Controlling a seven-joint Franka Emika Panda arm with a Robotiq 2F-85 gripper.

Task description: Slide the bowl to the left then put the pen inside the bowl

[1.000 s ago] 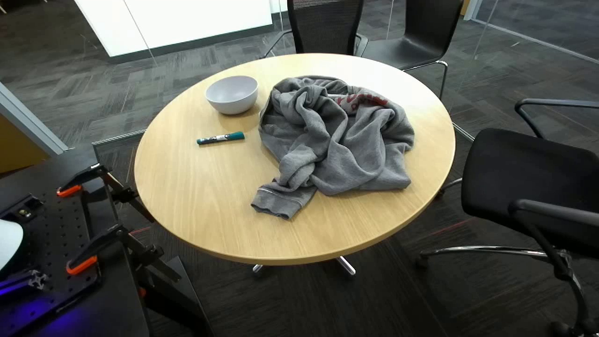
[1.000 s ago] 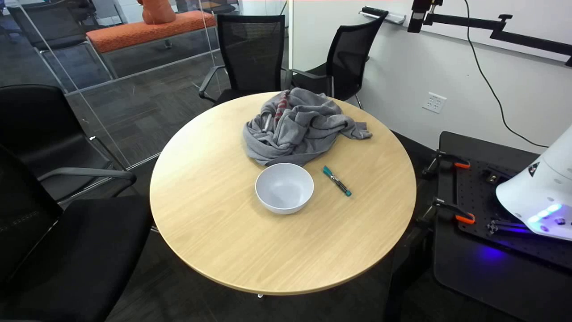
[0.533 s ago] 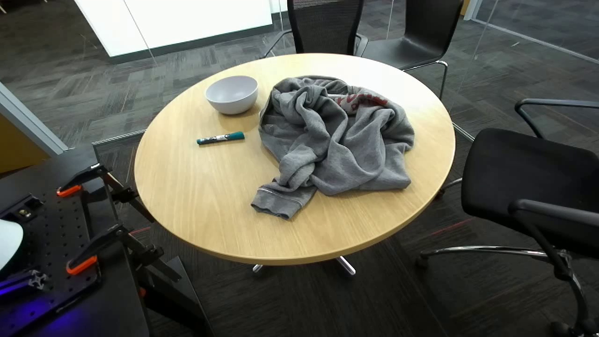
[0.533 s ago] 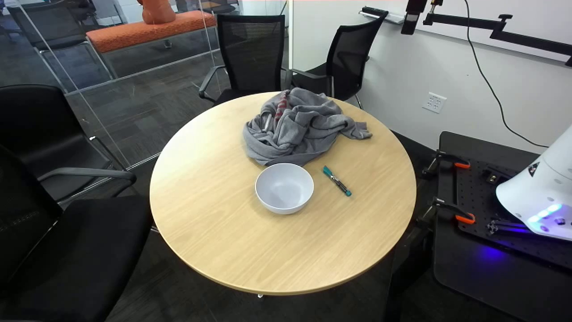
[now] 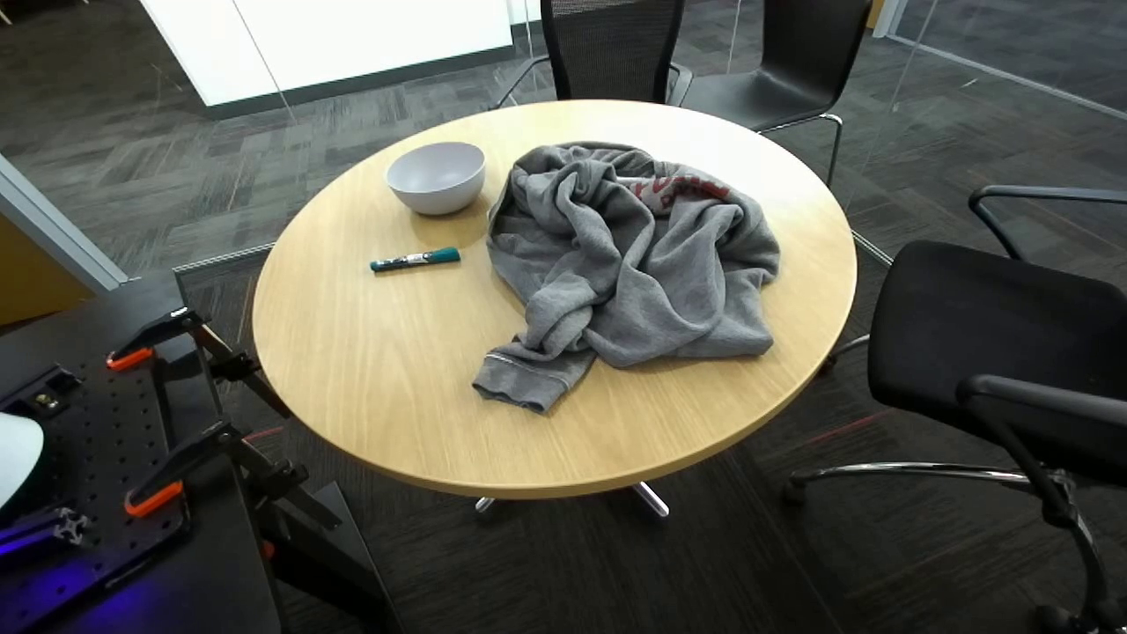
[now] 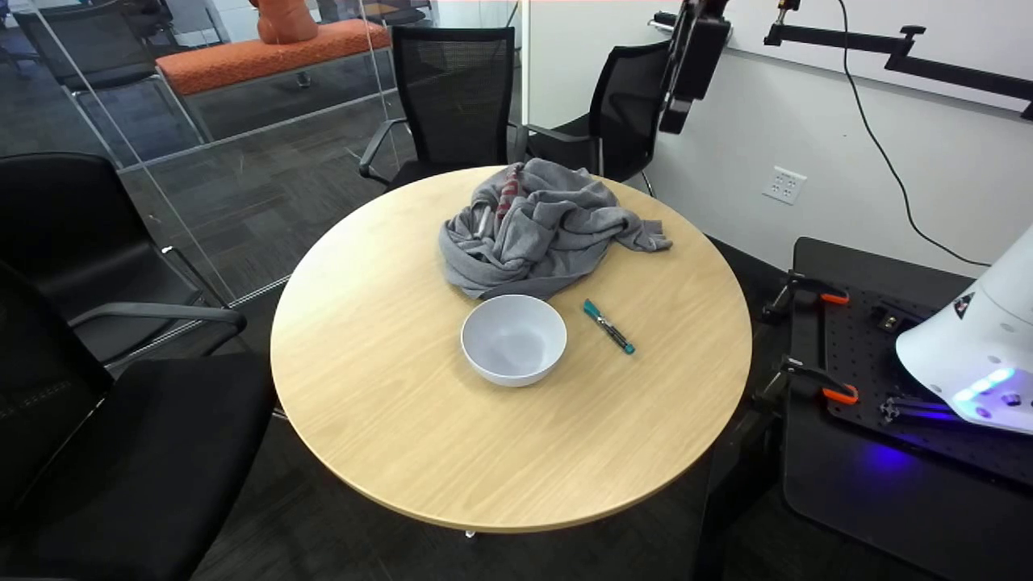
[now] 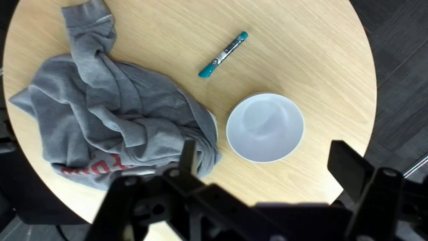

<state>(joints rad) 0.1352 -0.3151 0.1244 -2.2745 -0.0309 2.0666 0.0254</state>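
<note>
The bowl [image 7: 265, 127], light grey and round, was set upright on the round wooden surface [image 5: 379, 352], its mouth turned up. The pen [image 7: 223, 54], teal at both ends with a printed barrel, was laid flat near the bowl, outside it and apart from it. Just beside the bowl on another side, a grey sweatshirt [image 5: 629, 264] with red lettering was heaped; in the wrist view a narrow strip of the surface could be seen between the two. The hand [image 7: 265, 154] was held aloft, its fingers [image 7: 347, 164] spread wide apart, and between them the bowl was framed in the wrist view. In an exterior view the hand was seen high and tilted, its tip turned downward, with a black chair [image 6: 625, 97] partly covered by it. Next to the surface, a black stand [image 6: 847, 492] was placed, by which the white arm base [image 6: 972, 375] was carried, and clamps [image 5: 157, 499] with orange parts were set along the stand's edge.
</note>
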